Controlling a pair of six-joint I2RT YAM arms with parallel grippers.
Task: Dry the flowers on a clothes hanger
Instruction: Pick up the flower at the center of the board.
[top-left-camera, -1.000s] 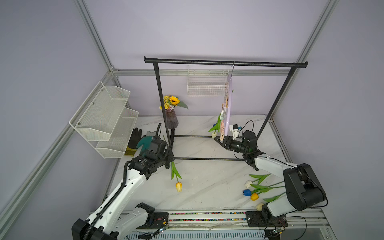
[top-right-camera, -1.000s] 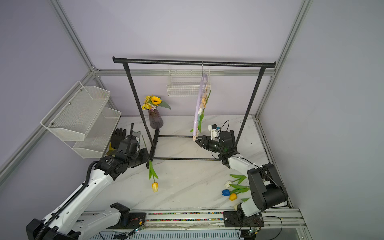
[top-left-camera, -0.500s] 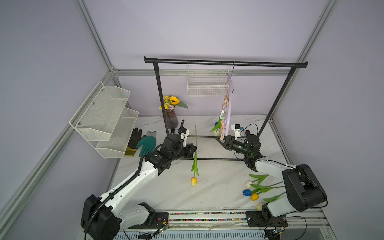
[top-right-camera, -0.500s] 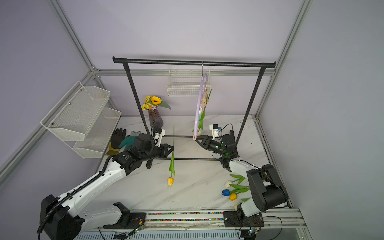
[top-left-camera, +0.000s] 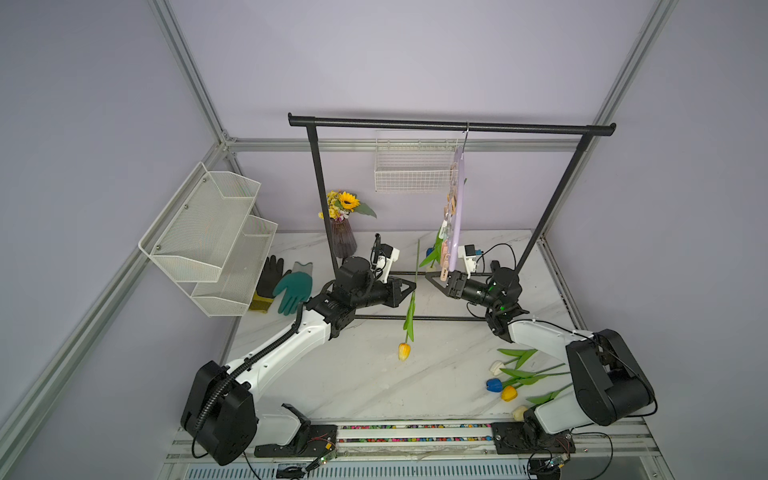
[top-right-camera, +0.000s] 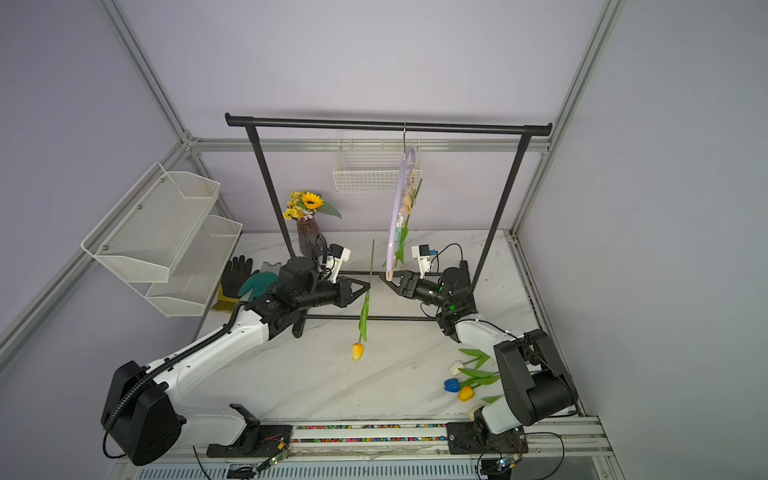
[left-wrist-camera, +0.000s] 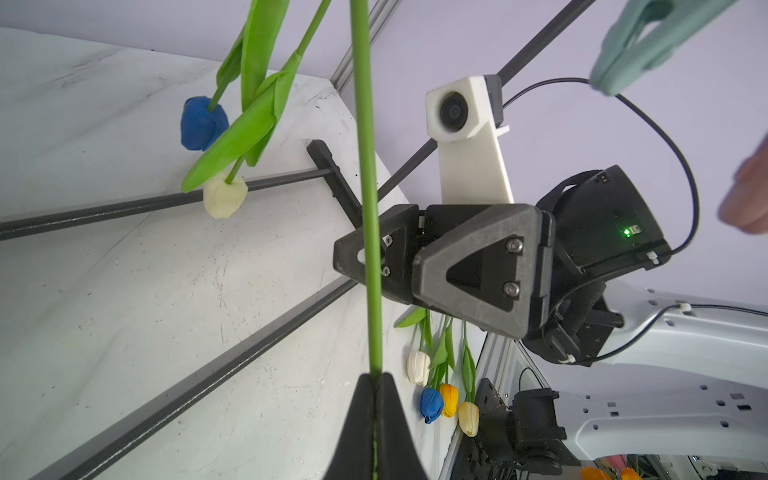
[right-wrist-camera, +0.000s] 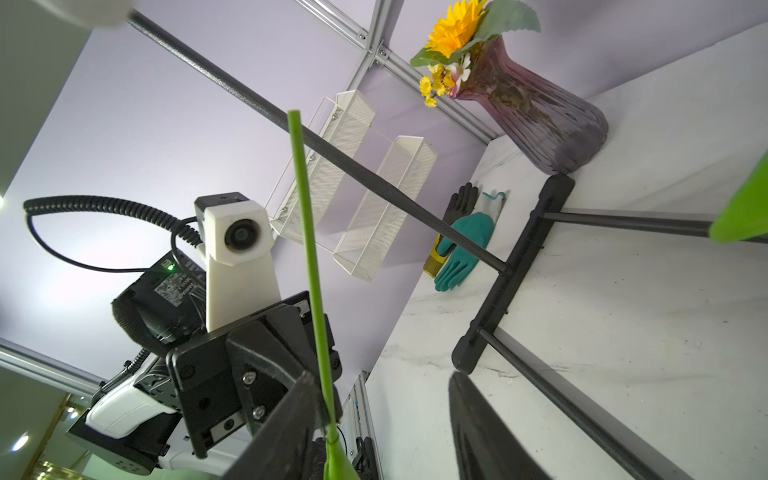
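The left hand (top-left-camera: 412, 286) is clamped on a tulip stem (top-left-camera: 416, 262). The right hand (top-left-camera: 434, 277) is held opposite, jaws parted.

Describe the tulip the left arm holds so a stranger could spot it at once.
Find the black garment rack. Beneath its top bar, the left end effector is shut on a green stem. That yellow tulip hangs head down in mid-air, neither pegged to the lilac hanger nor lying in the pile on the table.

Hanger (top-left-camera: 456, 224) on rack (top-left-camera: 415, 124), above table (top-left-camera: 353, 386)
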